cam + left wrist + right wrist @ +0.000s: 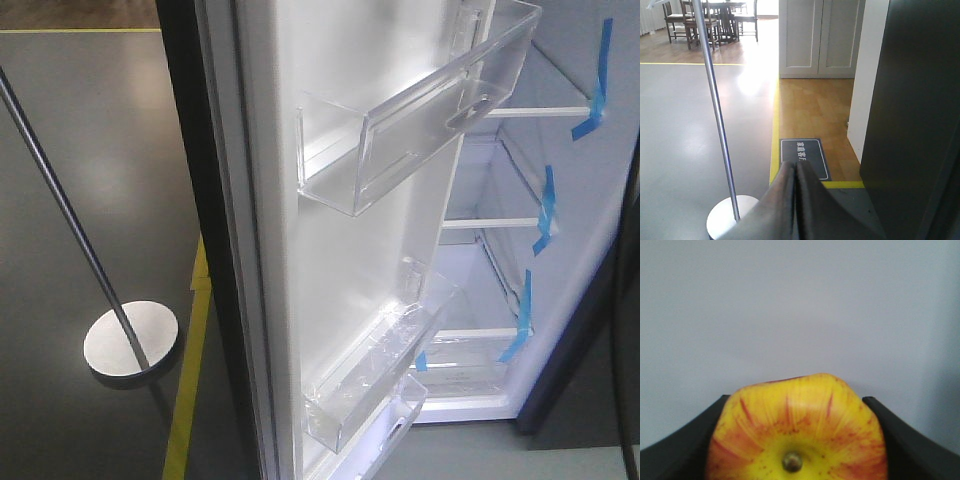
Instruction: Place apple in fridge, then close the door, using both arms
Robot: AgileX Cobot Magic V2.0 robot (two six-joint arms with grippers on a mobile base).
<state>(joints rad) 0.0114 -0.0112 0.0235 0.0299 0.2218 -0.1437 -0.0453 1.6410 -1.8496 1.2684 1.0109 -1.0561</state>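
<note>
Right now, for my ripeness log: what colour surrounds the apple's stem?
Yellow, streaked red outward, on the apple; best in right wrist view.

The apple [797, 432] sits between the right claw's [796, 407] fingers. A pole stand [725, 220] is to the left of the left claw [796, 200] and the door [912, 125] to its right. A floor mat [805, 156] lies just ahead, with cupboard doors [815, 35] farther ahead.

The left pincer [796, 172] sits closed; right pincer [796, 401] clamps the apple [797, 432].

1 apple [799, 432], 1 fridge [575, 215], 3 bins [400, 140]
</note>
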